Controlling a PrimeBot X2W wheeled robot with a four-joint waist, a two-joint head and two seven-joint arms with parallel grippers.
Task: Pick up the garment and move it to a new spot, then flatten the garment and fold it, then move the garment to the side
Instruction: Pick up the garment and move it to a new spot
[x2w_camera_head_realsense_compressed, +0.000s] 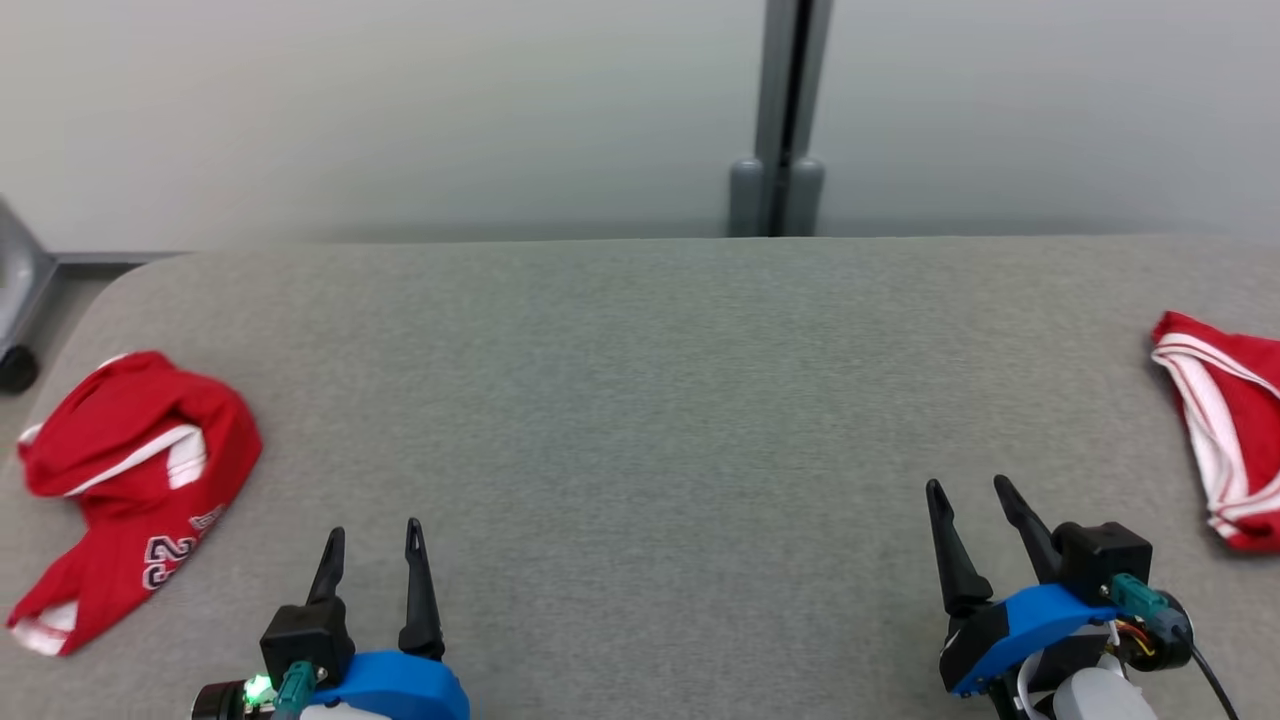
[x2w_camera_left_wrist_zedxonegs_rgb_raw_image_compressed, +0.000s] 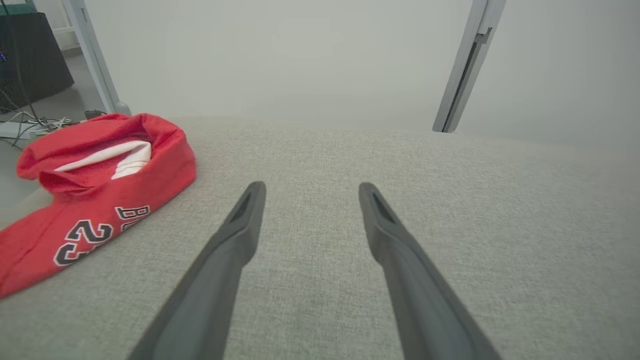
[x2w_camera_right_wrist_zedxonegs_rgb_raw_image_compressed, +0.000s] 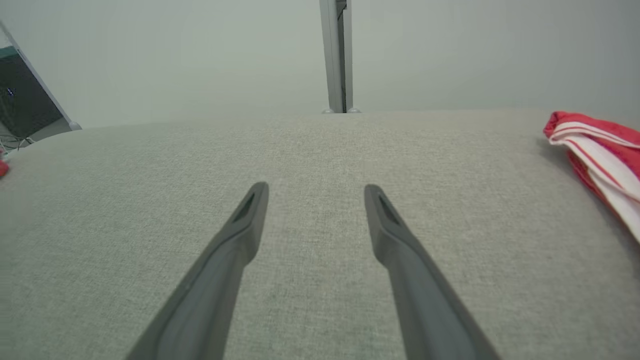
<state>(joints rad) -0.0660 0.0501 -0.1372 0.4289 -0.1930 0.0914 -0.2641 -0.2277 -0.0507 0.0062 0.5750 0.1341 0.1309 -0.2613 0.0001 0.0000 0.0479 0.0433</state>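
Observation:
A crumpled red garment (x2w_camera_head_realsense_compressed: 130, 440) with white trim and the number 23 lies near the left edge of the grey fabric table (x2w_camera_head_realsense_compressed: 640, 400). In the left wrist view the garment (x2w_camera_left_wrist_zedxonegs_rgb_raw_image_compressed: 100, 200) sits to the left of my fingers, apart from them. A second red garment with white stripes (x2w_camera_head_realsense_compressed: 1230, 420) lies at the table's right edge, and it is also at the right of the right wrist view (x2w_camera_right_wrist_zedxonegs_rgb_raw_image_compressed: 600, 145). My left gripper (x2w_camera_head_realsense_compressed: 375, 528) (x2w_camera_left_wrist_zedxonegs_rgb_raw_image_compressed: 311, 186) and right gripper (x2w_camera_head_realsense_compressed: 967, 483) (x2w_camera_right_wrist_zedxonegs_rgb_raw_image_compressed: 316, 186) hover open near the front edge, both with nothing between the fingers.
A grey post (x2w_camera_head_realsense_compressed: 780, 120) stands against the pale wall behind the table. Off the table's left side there is a dark wheel on a metal frame (x2w_camera_head_realsense_compressed: 15, 370), with cables on the floor (x2w_camera_left_wrist_zedxonegs_rgb_raw_image_compressed: 30, 125) and a dark box (x2w_camera_left_wrist_zedxonegs_rgb_raw_image_compressed: 30, 55).

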